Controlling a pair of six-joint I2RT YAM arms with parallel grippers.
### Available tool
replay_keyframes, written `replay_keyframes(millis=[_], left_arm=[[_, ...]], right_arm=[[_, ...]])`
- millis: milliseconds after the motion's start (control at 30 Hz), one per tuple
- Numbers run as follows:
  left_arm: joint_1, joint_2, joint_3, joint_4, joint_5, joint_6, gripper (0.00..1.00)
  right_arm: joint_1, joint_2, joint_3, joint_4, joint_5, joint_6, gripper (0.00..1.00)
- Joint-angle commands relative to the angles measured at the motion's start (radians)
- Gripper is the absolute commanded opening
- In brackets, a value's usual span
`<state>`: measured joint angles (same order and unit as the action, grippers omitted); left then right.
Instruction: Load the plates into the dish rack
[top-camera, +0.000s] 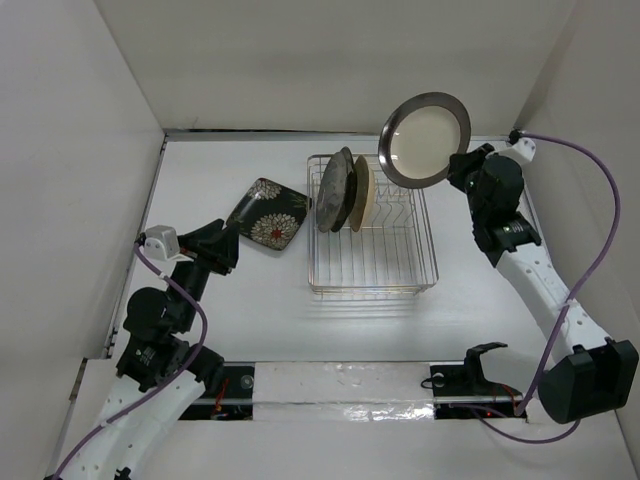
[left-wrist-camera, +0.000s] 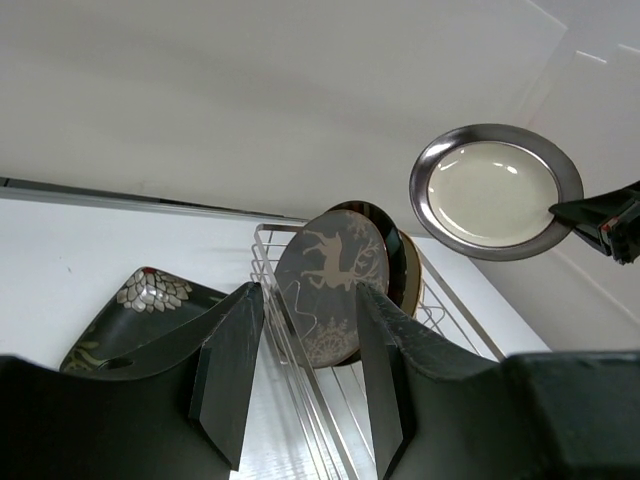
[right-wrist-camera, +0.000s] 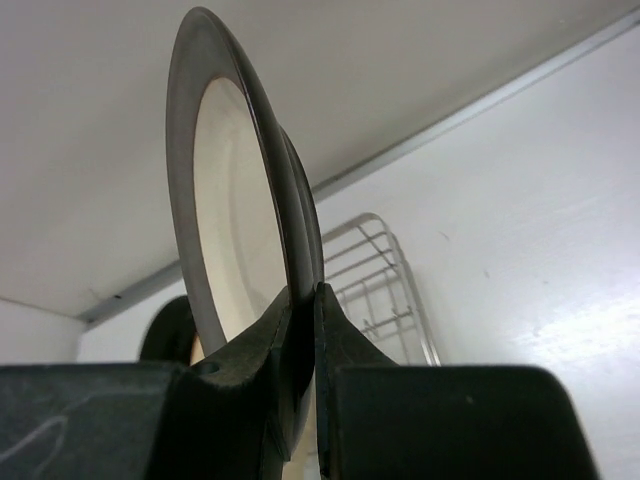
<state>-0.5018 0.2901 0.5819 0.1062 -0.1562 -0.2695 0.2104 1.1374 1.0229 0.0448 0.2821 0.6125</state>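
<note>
Rack: dish rack (top-camera: 372, 288) is sitting on the bench (top-camera: 250, 330), w/ 3 plates standing on edge at its far-left end.
Racked plates: grey deer plate (left-wrist-camera: 330, 280) is leaning nearest the rack's left side. A dark-rimmed plate (left-wrist-camera: 392, 232) is standing right behind it. A tan plate (top-camera: 362, 207) is standing next, twd the rack's middle.
R pincer: right pincer (right-wrist-camera: 303, 300) is gripping the rim of the cream-centred plate (top-camera: 424, 140), w/ its fingers closed tight on the edge.
Held plate: it's hanging upright in the air over the rack's far-right corner, not touching the wires.
L pincer: left pincer (left-wrist-camera: 305, 370) is partly open w/ nothing betw its fingers. It's hovering left of the rack and pointing twd it.
Black square plate: black square plate (top-camera: 267, 214) is lying flat on the bench just left of the rack, its right corner touching it, w/ the L pincer near its near-left corner.
</note>
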Motion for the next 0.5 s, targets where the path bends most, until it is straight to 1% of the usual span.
replay_keyframes(millis=[0, 100, 167, 200, 367, 467], left_arm=[[0.002, 0.027, 0.016, 0.026, 0.032, 0.006, 0.39], [0.002, 0.027, 0.012, 0.041, 0.026, 0.004, 0.39], [0.002, 0.034, 0.018, 0.04, 0.027, 0.006, 0.39], [0.002, 0.038, 0.021, 0.024, 0.036, 0.004, 0.39], [0.002, 0.024, 0.015, 0.038, 0.032, 0.003, 0.4], [0.002, 0.031, 0.021, 0.02, 0.05, 0.0, 0.4]], right_arm=[[0.05, -0.067, 0.04, 0.096, 0.146, -0.071, 0.0], [0.096, -0.03, 0.084, 0.02, 0.222, -0.135, 0.0], [0.119, 0.001, 0.143, -0.041, 0.278, -0.177, 0.0], [0.142, 0.021, 0.152, -0.042, 0.307, -0.187, 0.0], [0.204, 0.088, 0.223, -0.153, 0.371, -0.233, 0.0], [0.248, 0.122, 0.253, -0.175, 0.403, -0.243, 0.0]])
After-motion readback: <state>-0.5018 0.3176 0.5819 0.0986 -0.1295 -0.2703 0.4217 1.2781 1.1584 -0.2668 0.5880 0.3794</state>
